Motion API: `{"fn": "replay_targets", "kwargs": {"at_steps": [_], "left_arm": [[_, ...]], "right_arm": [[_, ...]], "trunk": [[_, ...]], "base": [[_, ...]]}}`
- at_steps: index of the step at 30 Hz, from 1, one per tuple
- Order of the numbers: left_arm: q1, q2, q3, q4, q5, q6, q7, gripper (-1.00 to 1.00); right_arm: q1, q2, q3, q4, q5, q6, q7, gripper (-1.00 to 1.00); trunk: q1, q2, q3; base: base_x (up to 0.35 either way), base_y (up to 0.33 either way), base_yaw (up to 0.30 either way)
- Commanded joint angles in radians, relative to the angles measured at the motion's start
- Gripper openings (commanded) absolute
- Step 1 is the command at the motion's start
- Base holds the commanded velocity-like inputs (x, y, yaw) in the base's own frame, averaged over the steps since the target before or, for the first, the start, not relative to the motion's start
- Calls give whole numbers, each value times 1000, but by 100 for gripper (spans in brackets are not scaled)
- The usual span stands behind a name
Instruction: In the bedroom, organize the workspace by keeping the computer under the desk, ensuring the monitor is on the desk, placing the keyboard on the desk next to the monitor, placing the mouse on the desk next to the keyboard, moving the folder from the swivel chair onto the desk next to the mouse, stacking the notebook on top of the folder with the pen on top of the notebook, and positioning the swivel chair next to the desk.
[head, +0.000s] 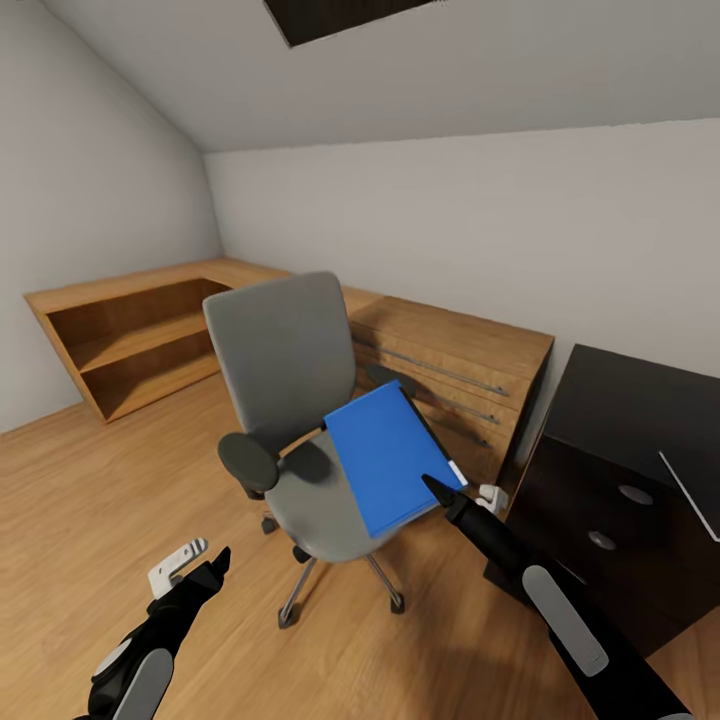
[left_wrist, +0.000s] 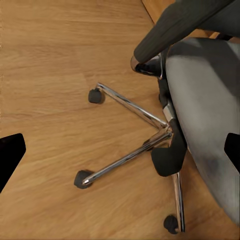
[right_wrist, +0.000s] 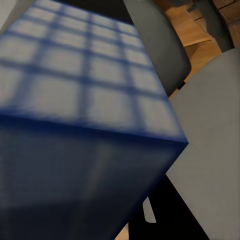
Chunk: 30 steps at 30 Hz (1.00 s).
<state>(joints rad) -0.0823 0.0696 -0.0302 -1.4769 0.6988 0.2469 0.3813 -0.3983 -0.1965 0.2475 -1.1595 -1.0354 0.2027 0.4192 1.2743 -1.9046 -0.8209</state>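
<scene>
R hand (head: 447, 497) clamped on blue folder (head: 390, 455), tilted above swivel chair (head: 290, 400) seat; L hand (head: 190, 565) open, empty.

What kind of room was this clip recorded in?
Probably a home study or attic bedroom workspace: a grey swivel chair with a blue folder held above it, a black desk at the right, low wooden shelving along the wall, and a sloped ceiling.

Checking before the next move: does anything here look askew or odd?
Yes. The blue folder sits tilted above the swivel chair seat, one corner at the right tool, not lying flat. That tool grips it.
</scene>
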Motion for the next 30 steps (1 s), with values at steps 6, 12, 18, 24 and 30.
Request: {"fn": "replay_targets", "kwargs": {"at_steps": [6,12,18,24,30], "left_arm": [[-1,1,-2,17,8,2,8,100],[-1,1,-2,23,9,2,8,100],[-1,0,-3,29,8,3,7,100],[-1,-1,-4,37,10,3,7,100],[-1,-2,-5,38,8,2,7,100]], "right_arm": [[-1,-1,1,0,-10,6,2,-100],[-1,-1,1,0,-8,6,1,-100],[-1,-1,1,0,-10,6,0,-100],[-1,0,1,3,-10,6,1,-100],[-1,0,1,3,-8,6,1,-100]], "trunk": [[-4,7,2],[-4,7,2],[-4,7,3],[-4,7,11],[-4,7,19]], "base": [[0,0,0],[0,0,0],[-191,-59,-15],[-262,-219,-140],[-242,-148,-175]]}}
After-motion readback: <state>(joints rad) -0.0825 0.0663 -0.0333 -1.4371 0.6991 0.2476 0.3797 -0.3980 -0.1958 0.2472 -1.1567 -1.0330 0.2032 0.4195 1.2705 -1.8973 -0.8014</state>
